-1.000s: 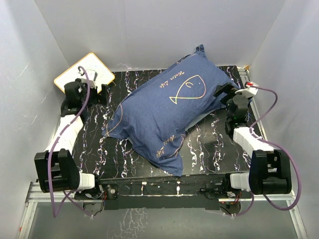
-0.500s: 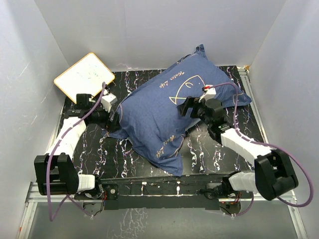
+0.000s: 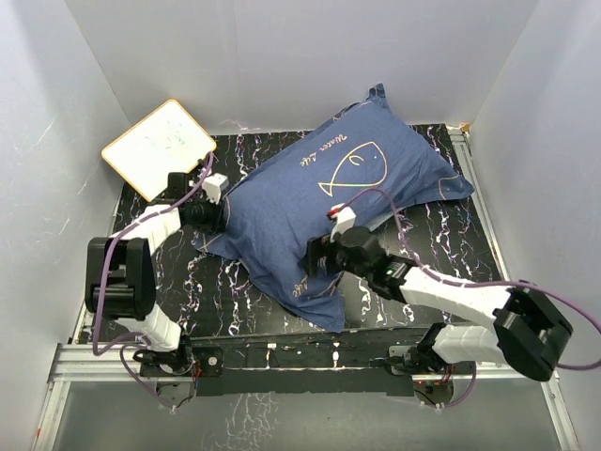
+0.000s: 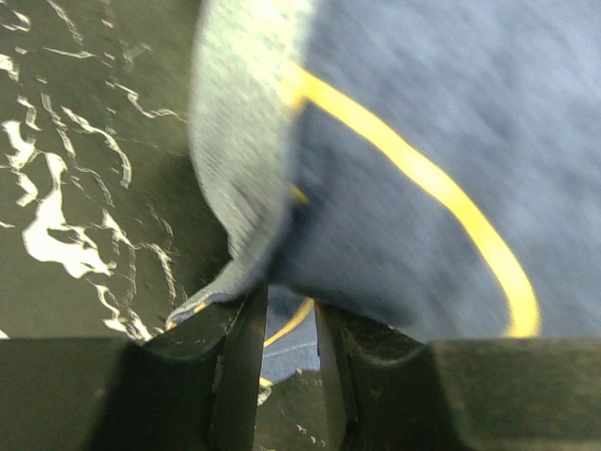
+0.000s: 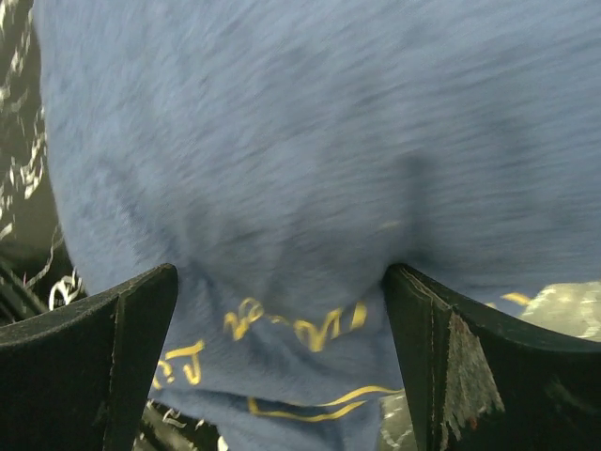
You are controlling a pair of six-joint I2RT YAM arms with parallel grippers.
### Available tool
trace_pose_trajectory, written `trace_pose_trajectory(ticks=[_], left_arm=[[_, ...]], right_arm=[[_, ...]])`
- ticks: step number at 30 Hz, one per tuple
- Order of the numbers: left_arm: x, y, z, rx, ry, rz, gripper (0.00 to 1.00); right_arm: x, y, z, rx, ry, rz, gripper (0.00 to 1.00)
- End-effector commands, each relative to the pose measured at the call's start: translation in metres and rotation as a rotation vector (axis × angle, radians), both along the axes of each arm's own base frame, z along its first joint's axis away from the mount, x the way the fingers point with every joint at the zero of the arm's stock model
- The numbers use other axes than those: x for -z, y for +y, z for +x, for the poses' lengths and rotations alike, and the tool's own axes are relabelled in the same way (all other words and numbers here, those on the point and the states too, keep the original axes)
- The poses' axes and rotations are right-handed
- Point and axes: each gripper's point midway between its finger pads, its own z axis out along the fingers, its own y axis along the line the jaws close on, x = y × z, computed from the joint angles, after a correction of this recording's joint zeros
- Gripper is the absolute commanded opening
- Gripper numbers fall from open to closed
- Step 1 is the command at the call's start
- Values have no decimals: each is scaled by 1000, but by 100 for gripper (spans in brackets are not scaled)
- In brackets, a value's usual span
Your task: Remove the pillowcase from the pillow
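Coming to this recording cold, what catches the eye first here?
The navy pillowcase with its gold fish outline lies plump and diagonal across the black marbled table. The left gripper sits at its left edge, fingers pinched narrowly on a fold of the hem, while the right gripper, fingers wide apart, presses against the near corner. A white orange-edged board sits at the far left corner.

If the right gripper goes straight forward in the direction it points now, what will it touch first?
The right gripper would first meet the blue pillowcase, which bulges right ahead between its open jaws. It looks very near, though the blurred wrist view does not show whether they touch.
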Motion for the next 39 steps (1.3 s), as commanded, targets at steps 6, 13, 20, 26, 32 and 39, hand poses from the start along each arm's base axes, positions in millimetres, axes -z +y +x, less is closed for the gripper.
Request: trace_pose_trajectory(ticks=[6,13,20,26,32,39], left_arm=[[-31,49,73,-265,-101,156,0],[-101,100,89,-431,-184,58,0],[-150,98,52,-351,-267,43,86],[-146,77,1,-187,-220,29,97],[-105,32,-53,11,-57,-136,97],[-49,3,-50,75,-39,-10,97]], right_arm=[[32,72,-28,-150,109,-41,91],[58,130,-19,-270,124,-60,82],[30,233,7,-416,109,50,75],[-19,234,28,-398,87,115,79],[-77,137,49,-245,63,162,91],[-89,-30,89,174,71,126,95]])
